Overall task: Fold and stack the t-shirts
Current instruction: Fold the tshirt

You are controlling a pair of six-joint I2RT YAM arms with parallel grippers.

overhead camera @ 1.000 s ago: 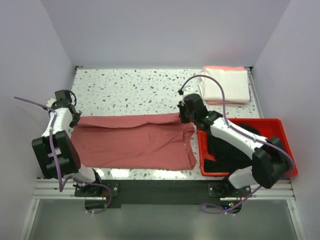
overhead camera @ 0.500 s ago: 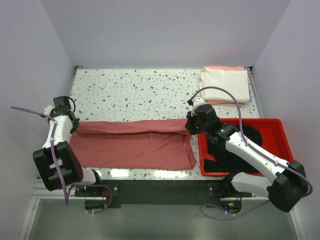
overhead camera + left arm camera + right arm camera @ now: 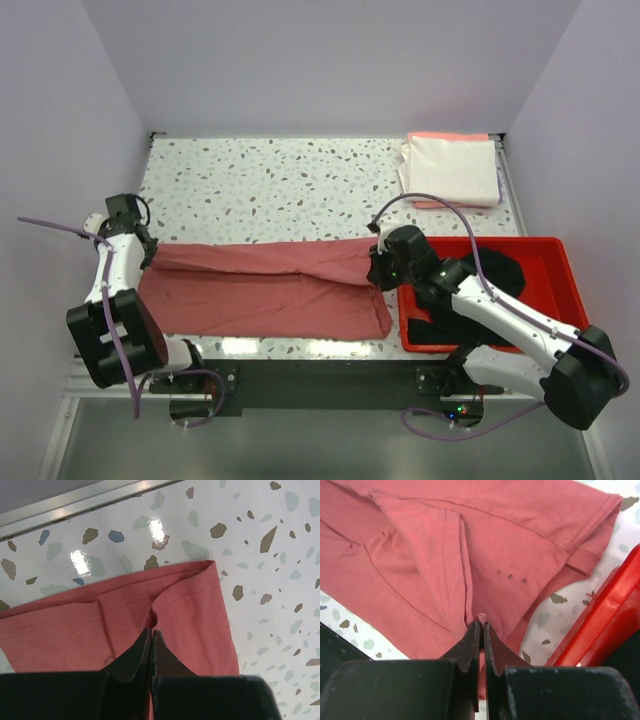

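The rose-red shirt (image 3: 265, 295) lies spread over the near half of the speckled surface (image 3: 270, 180), its long side running left to right. Its far edge is turned over toward the near side in a narrow band that spans the whole length.

The left pincer (image 3: 151, 632) is pressed together on the cloth at the shirt's far left corner. The fabric puckers into a small ridge at its tips, and a stitched hem shows just beyond them, next to bare surface.

The right pincer (image 3: 481, 625) is clamped on a pinch of the same shirt at its far right end, just beside the left wall of the red tray (image 3: 540, 242). In the right wrist view a folded flap with a seam runs up from the tips, and a few dark specks mark the cloth nearby.

The black shirt (image 3: 440, 320) lies crumpled inside the tray, partly hidden under the right arm.

At the far right corner of the surface, well apart from the red shirt, the cream shirt (image 3: 452, 168) sits folded on top of the peach shirt (image 3: 440, 137). Only thin edges of the peach one show, along the far and near sides.
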